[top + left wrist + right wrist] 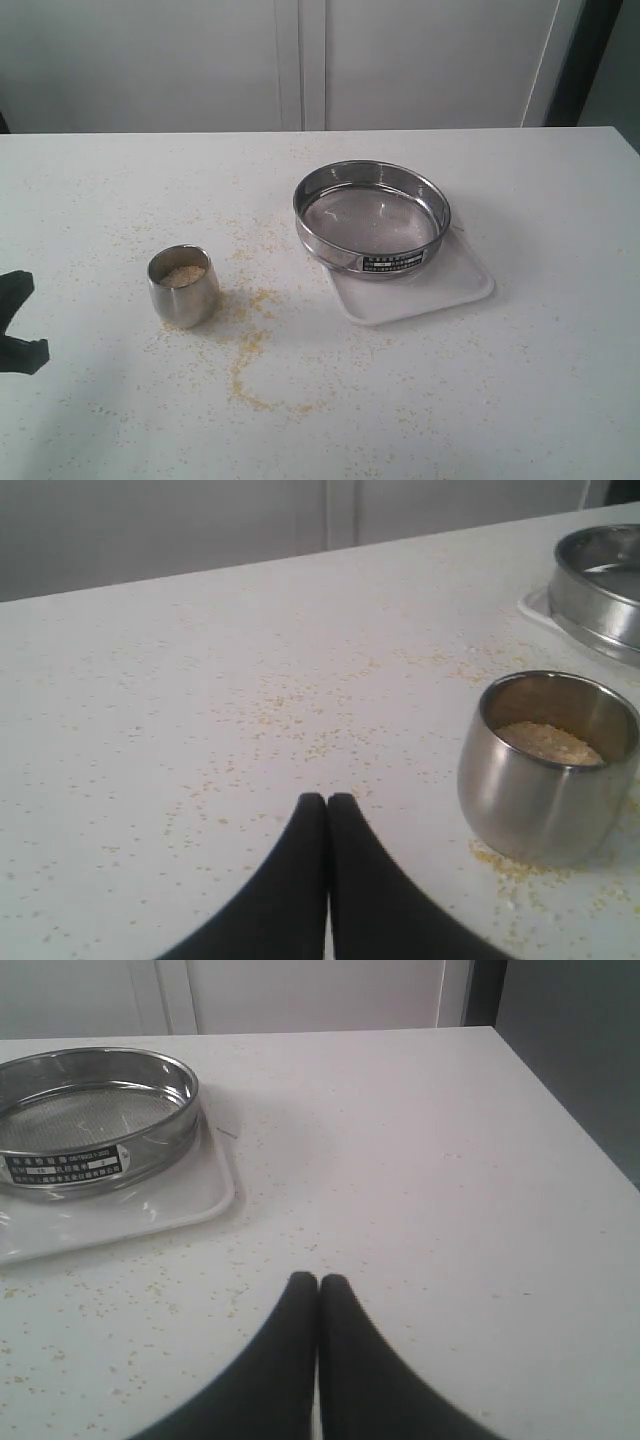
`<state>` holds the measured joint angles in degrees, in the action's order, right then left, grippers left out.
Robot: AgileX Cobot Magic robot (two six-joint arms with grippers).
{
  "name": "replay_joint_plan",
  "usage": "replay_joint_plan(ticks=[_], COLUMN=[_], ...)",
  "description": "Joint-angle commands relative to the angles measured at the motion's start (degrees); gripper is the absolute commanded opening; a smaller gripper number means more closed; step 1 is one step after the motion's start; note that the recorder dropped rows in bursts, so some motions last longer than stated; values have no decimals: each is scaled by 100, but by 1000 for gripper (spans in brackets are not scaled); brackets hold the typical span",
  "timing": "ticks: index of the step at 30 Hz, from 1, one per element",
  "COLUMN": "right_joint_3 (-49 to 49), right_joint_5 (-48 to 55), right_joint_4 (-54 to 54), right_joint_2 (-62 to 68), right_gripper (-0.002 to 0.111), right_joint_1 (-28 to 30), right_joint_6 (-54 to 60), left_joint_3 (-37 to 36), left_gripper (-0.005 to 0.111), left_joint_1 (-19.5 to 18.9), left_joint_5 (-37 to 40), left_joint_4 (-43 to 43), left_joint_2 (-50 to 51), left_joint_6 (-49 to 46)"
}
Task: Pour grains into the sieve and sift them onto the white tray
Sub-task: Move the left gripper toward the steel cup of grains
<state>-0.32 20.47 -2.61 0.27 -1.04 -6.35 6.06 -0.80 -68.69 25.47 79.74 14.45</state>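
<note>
The sieve [372,218] stands on the white tray [440,290] right of the table's middle, its mesh bare as far as I can see. The grains [183,274] lie in a small steel cup [184,285] at the left, with more spilled around it. My left gripper [327,798] is shut and empty, low over the table, a short way from the cup [545,780]. My right gripper [318,1278] is also shut and empty, over bare table beside the tray [150,1205] and sieve [90,1120]. It is out of the exterior view.
Loose grains [250,350] are scattered over the white table, thickest in a curved trail in front of the cup. A dark part of the left arm [20,352] shows at the left edge. The table's right edge [560,1110] drops off beyond the right gripper.
</note>
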Motion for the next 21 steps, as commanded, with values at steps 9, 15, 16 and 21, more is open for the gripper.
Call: replay_joint_plan(ticks=[9, 15, 16, 21], right_joint_3=[32, 32, 32, 32], right_joint_5=[-87, -87, -87, -87], right_joint_4=[-20, -20, -20, -20], right_joint_2=[-27, -27, -27, -27], right_gripper=[0, 0, 0, 0], right_joint_1=[34, 34, 34, 34], right_joint_6=[7, 7, 7, 7], left_joint_3=[518, 761, 811, 1079], left_gripper=[0, 0, 0, 0], left_joint_1=[-16, -16, -16, -5], left_joint_5=[-127, -127, -127, -127], left_joint_4=[984, 1711, 1827, 2349], left_joint_2=[1439, 1792, 1823, 1863], left_joint_6=[-43, -72, -72, 192])
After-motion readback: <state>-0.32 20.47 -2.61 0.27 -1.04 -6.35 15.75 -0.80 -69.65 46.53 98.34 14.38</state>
